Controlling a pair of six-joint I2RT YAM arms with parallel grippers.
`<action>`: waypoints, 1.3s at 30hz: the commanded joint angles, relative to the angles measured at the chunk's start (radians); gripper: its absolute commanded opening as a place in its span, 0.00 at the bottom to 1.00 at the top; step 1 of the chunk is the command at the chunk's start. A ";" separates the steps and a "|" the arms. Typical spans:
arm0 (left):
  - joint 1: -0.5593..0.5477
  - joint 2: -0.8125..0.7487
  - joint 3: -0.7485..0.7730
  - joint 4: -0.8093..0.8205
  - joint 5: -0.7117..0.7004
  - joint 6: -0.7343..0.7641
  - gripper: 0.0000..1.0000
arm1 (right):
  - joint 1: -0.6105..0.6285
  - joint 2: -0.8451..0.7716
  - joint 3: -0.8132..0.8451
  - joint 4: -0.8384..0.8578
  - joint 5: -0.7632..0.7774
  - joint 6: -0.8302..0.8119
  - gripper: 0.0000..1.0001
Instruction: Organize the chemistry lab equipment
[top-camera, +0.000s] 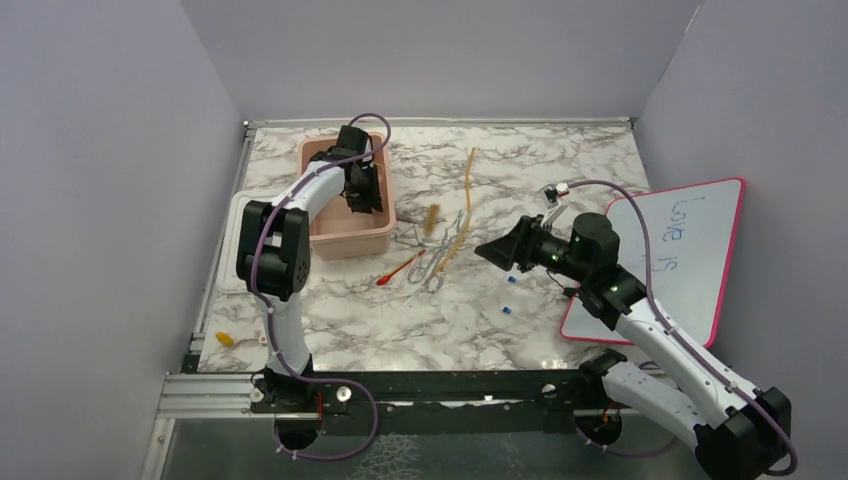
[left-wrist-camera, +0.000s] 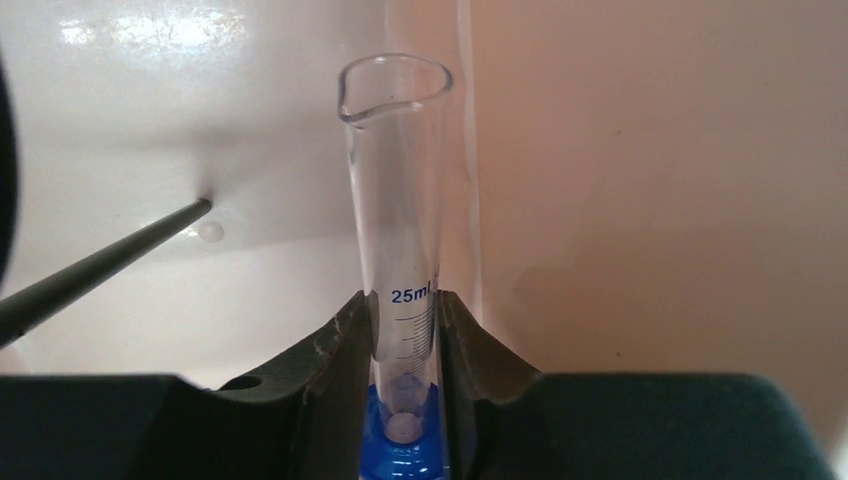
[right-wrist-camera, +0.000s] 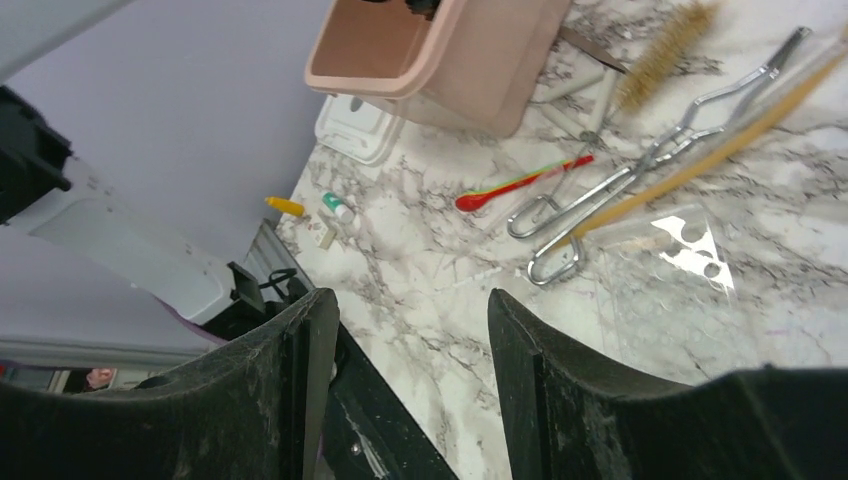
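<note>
Nearest, the right gripper (right-wrist-camera: 410, 305) hangs over the table with its fingers spread and nothing between them. Just beyond lie two tiny blue pieces (top-camera: 509, 311), light and easy to lose, probably best nipped with the fingertips alone. Further out the red-tipped stick (top-camera: 400, 270), the metal tongs (top-camera: 437, 265), the small brush (top-camera: 432, 220) and the long rubber tube (top-camera: 467, 190) lie close together, some crossing. The tongs look stiff and smooth and may slide, so a hold across both arms near the middle seems safest. The tube is limp and will droop from any single hold. Farthest, inside the pink tub (top-camera: 350, 240), the left gripper (left-wrist-camera: 403, 330) pinches a glass measuring cylinder (left-wrist-camera: 395, 180) low down, just above its blue foot, near a dark straight rod (left-wrist-camera: 100, 262). Glass is slick and breakable, so it wants a gentle set-down
</note>
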 joint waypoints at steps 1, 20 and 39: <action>-0.004 -0.056 0.032 0.024 -0.002 -0.014 0.34 | 0.003 0.019 0.016 -0.082 0.093 -0.009 0.61; -0.110 -0.488 -0.053 -0.019 0.003 0.115 0.48 | 0.003 0.037 0.027 -0.165 0.240 0.032 0.58; -0.390 -0.159 0.143 -0.113 -0.147 0.073 0.42 | 0.002 -0.078 -0.030 -0.190 0.299 0.110 0.47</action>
